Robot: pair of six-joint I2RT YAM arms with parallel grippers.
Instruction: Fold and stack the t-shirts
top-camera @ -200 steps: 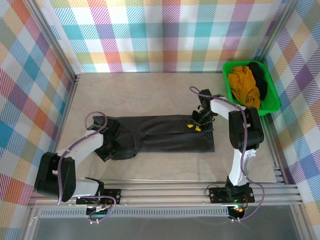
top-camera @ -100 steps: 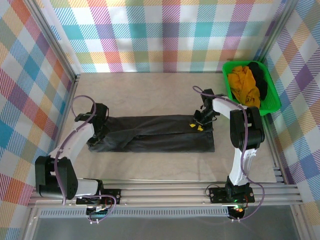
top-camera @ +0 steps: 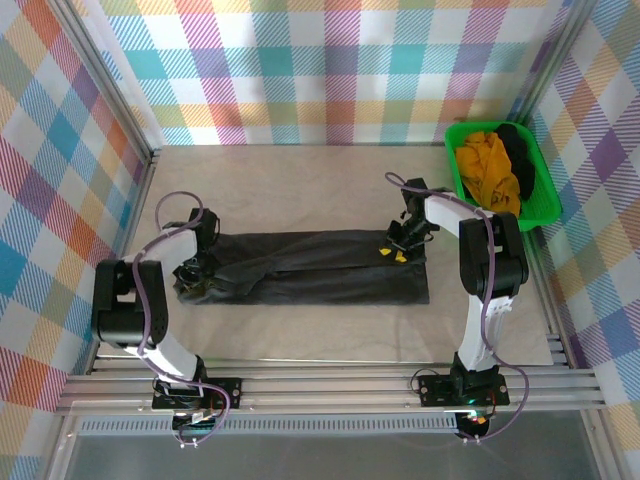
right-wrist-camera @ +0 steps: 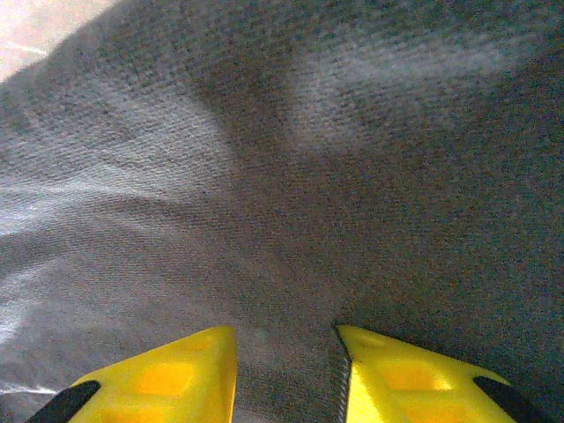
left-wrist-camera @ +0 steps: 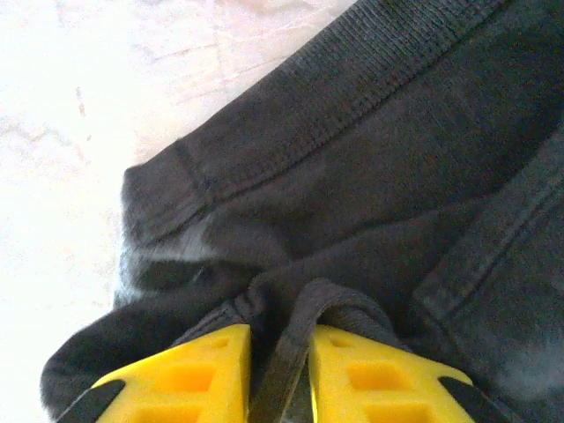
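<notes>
The pale surface (top-camera: pixel 300 190) carries a black shirt (top-camera: pixel 320 268), folded into a long band across the middle from 9 to 3 o'clock. A green basket (top-camera: pixel 455 170) at 2 o'clock holds a yellow shirt (top-camera: pixel 485 165) and dark cloth. The left hand (left-wrist-camera: pixel 280 339) at 9 o'clock is letting go of a shirt fold. The right hand (right-wrist-camera: pixel 286 339) at 3 o'clock presses into the shirt, fingers apart. I cannot tell whether it grips.

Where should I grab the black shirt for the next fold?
Probably its left short end, at the stitched hem, from above. The shirt lies flat as a long strip, so that end folds over rightward; the left pincer is letting go of a ridge there.
</notes>
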